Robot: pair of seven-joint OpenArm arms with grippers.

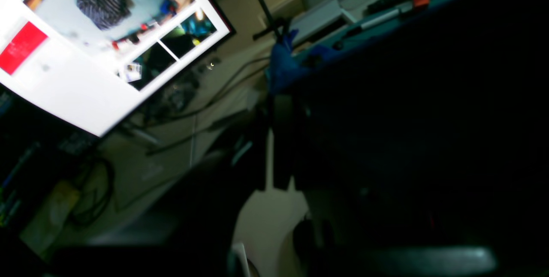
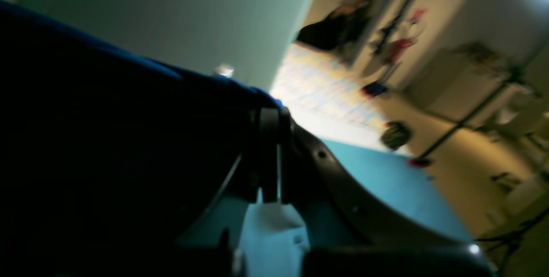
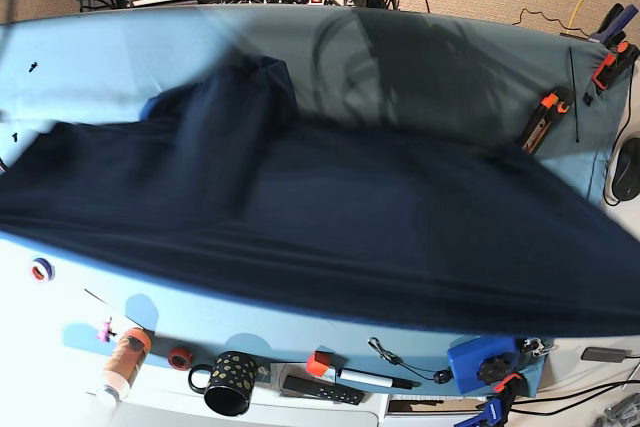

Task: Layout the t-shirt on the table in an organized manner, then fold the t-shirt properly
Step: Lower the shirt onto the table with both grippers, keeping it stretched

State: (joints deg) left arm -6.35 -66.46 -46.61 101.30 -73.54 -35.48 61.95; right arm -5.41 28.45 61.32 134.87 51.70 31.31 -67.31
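The t-shirt (image 3: 340,237) is soft, matt navy cloth, stretched smooth with faint ripples. Under it the table (image 3: 90,67) wears a smooth, light teal cloth with a dull sheen. Near the table's front edge, a mug (image 3: 232,383) looks glossy black with pale dots, beside hard orange and blue plastic clamps (image 3: 545,117).

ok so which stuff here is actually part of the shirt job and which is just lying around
Part of the job:
- t-shirt, stretched wide across the table
- table with teal cover
- right gripper, pinching the shirt's edge

Just lying about:
- polka-dot mug
- orange clamps
- tape roll
- marker pen
- monitor
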